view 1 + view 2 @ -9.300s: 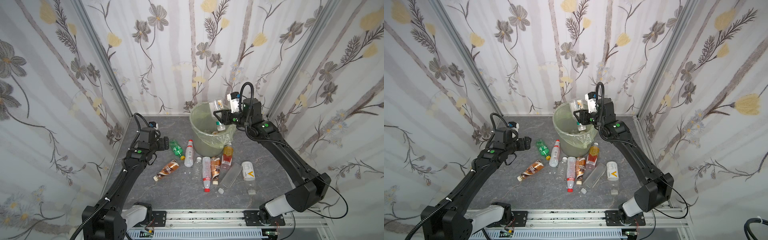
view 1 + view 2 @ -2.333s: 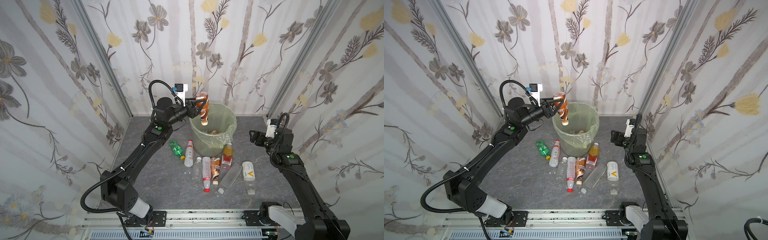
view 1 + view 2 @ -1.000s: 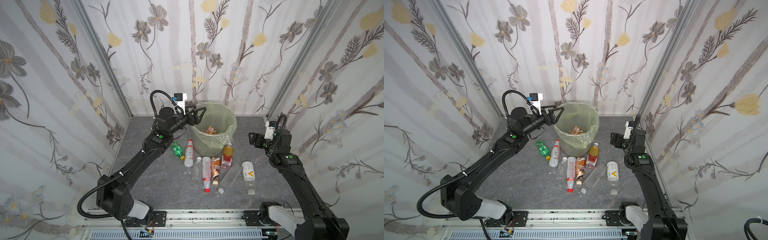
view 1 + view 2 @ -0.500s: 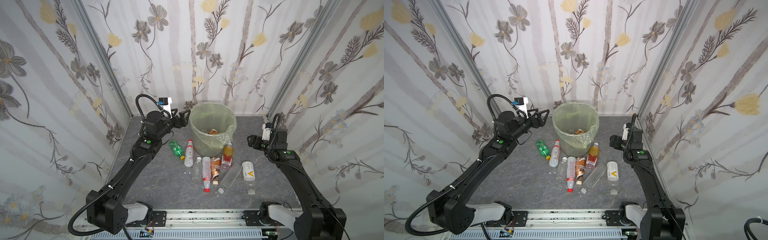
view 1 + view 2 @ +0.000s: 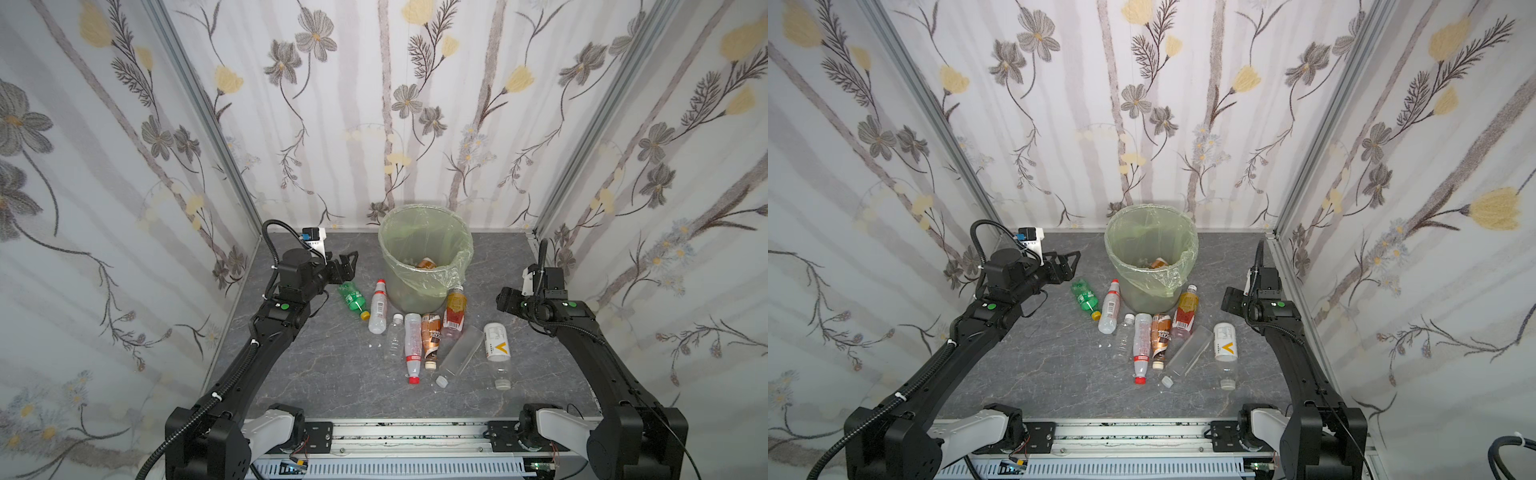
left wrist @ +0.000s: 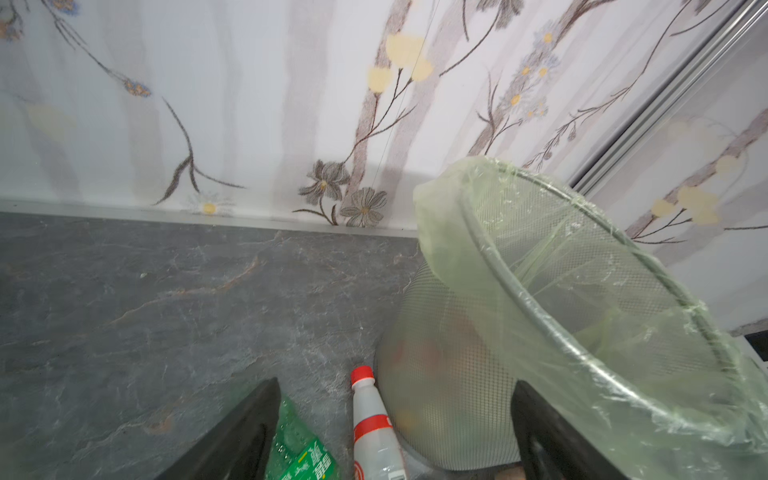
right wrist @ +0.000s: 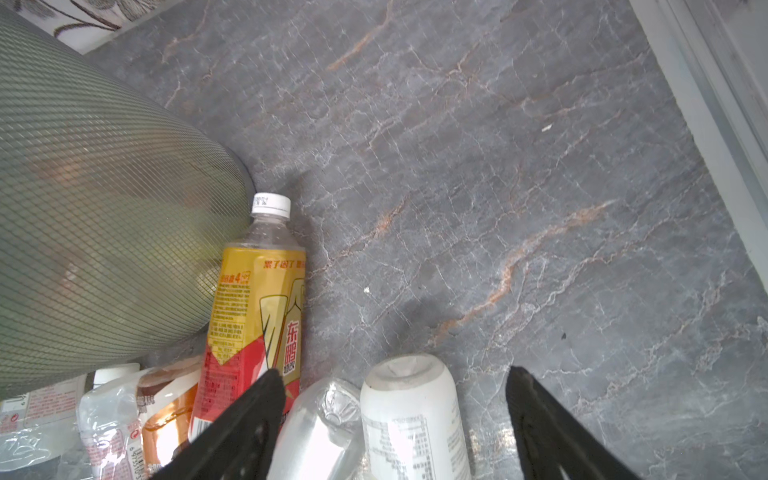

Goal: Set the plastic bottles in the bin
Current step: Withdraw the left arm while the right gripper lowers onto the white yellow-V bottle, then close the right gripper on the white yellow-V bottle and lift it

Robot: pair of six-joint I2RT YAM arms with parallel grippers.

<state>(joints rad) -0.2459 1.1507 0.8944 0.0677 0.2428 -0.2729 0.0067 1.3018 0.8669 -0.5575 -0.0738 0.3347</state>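
Note:
The bin (image 5: 399, 286), lined with a pale green bag, stands at the back middle in both top views, with a brown bottle (image 5: 426, 263) inside. Several plastic bottles lie in front of it: a green one (image 5: 352, 298), a red-capped white one (image 5: 378, 307), a yellow-red one (image 5: 455, 309) and a white-labelled one (image 5: 496, 345). My left gripper (image 5: 348, 266) hangs open and empty left of the bin, over the green bottle (image 6: 303, 453). My right gripper (image 5: 505, 300) is open and empty right of the pile, above the white-labelled bottle (image 7: 411, 415).
Flowered walls close in the back and both sides, with metal corner posts (image 5: 582, 137). The grey marbled floor (image 5: 324, 374) is bare to the left and front of the pile. A small white cap (image 5: 441, 381) sits on the neck of a clear front bottle.
My left gripper has drawn back from the bin's rim, leftward and lower, with its jaws open. The brown bottle it held earlier now lies in the bin. The right gripper shifted slightly.

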